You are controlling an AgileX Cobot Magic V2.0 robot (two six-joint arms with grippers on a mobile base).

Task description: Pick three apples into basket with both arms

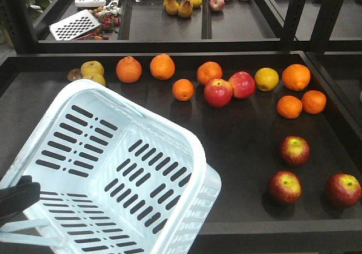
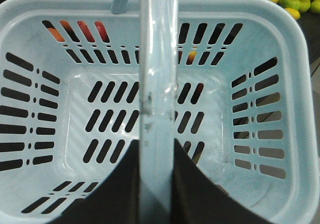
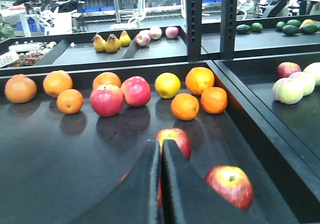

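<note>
Three dark red apples lie on the black shelf at the right: one point(image 1: 294, 150) further back, two nearer the front edge point(image 1: 284, 186) point(image 1: 343, 189). My left gripper point(image 1: 20, 200) is shut on a thin swing handle point(image 2: 159, 84) of the pale blue basket point(image 1: 141, 112), which hangs tilted and empty over the shelf's left front. In the left wrist view the fingers point(image 2: 200, 194) flank the handle above the slotted bottom point(image 2: 80, 109). My right gripper point(image 3: 161, 143) is shut and empty, low over the apples: one point(image 3: 175, 136) lies just beyond the tips, one point(image 3: 230, 185) to the right, the third is mostly hidden behind the fingers.
Two brighter red apples point(image 1: 218, 92) point(image 1: 242, 84), several oranges point(image 1: 162, 66) and a yellow fruit point(image 1: 266, 78) line the back of the shelf. Raised black shelf edges surround it. A right-hand compartment holds pale apples point(image 3: 290, 87). Pears point(image 1: 181, 6) lie on the far shelf behind black posts point(image 1: 294, 16).
</note>
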